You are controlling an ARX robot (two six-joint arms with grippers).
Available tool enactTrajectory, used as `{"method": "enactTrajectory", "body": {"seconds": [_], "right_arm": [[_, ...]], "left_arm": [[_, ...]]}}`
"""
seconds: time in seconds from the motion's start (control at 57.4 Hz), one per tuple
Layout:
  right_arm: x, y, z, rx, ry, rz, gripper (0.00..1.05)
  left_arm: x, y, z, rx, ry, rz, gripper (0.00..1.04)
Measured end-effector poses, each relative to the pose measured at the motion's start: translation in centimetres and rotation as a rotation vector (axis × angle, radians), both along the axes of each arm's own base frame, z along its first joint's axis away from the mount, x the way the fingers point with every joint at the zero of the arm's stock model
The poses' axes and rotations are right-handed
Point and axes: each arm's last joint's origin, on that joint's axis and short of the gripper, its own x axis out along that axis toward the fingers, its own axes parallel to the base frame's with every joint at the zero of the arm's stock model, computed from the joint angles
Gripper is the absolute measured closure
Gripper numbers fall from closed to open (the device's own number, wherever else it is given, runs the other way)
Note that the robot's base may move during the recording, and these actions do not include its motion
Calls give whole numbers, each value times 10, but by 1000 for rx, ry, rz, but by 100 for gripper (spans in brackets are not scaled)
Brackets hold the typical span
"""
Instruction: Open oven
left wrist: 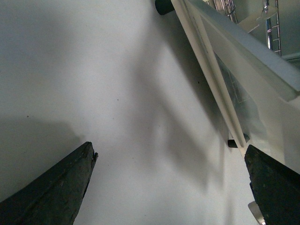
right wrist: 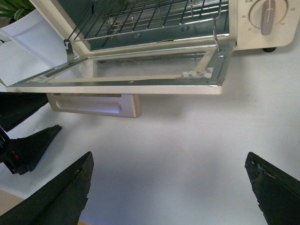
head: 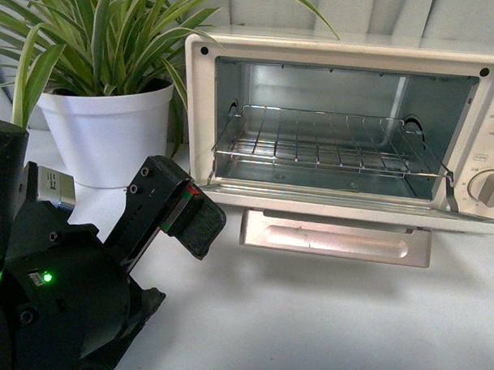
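Note:
The cream-white oven (head: 349, 55) stands at the back right of the white table. Its glass door (head: 335, 206) is folded partly down, with the bar handle (head: 334, 238) hanging under its front edge. The wire rack (head: 330, 143) shows inside the metal interior. My left gripper (left wrist: 171, 152) is open and empty, low at the front left; one finger (head: 195, 217) ends just left of the handle. In the left wrist view the door (left wrist: 243, 79) runs past one finger. My right gripper (right wrist: 168, 159) is open and empty over the table, in front of the door (right wrist: 140, 84) and handle (right wrist: 93, 104).
A spider plant (head: 106, 34) in a white pot (head: 103, 131) stands left of the oven, behind my left arm. Knobs (head: 489, 187) sit on the oven's right panel. The left arm's fingers (right wrist: 33, 147) show at the edge of the right wrist view.

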Motion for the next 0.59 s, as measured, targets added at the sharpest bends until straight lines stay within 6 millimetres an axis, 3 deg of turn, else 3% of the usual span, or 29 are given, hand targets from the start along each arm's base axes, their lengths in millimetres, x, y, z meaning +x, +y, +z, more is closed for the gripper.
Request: {"method": "enactTrajectory", "body": {"seconds": [0.348,0.592], "right_arm": [[-13,-11,-12,20,6,-30,9],[-14,-11,-13,18,-6,-30,9]], "left_arm": [[0,0,-4,212,-50,-47,7],[-3,-4,-12,552,-110,-96,7]]}}
